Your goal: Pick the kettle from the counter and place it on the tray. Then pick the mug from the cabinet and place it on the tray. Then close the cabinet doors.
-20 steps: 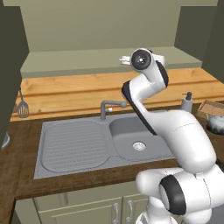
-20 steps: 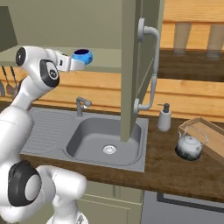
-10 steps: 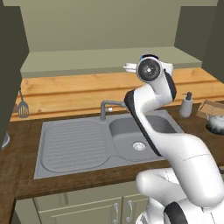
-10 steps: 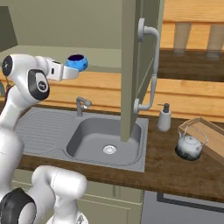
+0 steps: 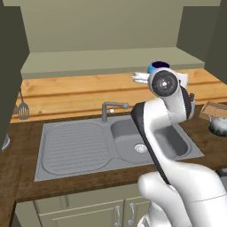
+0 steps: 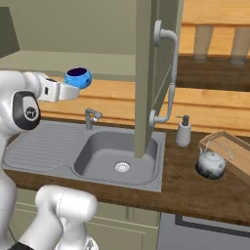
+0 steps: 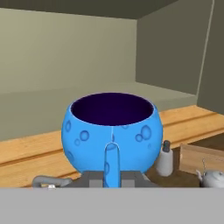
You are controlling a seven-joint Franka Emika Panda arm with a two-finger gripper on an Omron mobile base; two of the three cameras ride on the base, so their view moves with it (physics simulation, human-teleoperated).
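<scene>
The bright blue mug [image 6: 78, 77] hangs in the air in front of the open cabinet's shelf [image 5: 111, 60], above the sink. My gripper [image 6: 73, 88] is shut on its handle. In the hand view the mug [image 7: 111, 131] stands upright just above my gripper [image 7: 112, 175]. From the left base view, the mug's rim [image 5: 157, 66] peeks over my arm. The silvery kettle [image 6: 211, 163] stands far right at the near end of the light-wood tray [image 6: 235, 152]. One cabinet door [image 6: 146, 73] is swung open over the sink.
A steel sink [image 6: 117, 156] with a faucet [image 6: 90, 117] is set into the dark wood counter [image 6: 195, 195]. A soap pump bottle [image 6: 183, 132] stands between the sink and the tray. The open door's bar handle [image 6: 168, 73] juts out. A spatula [image 5: 23, 108] hangs at the left.
The arm has drawn the mug back from the cabinet shelf toward the robot and a little lower, its upper joints swinging round. The kettle, tray and door have not moved.
</scene>
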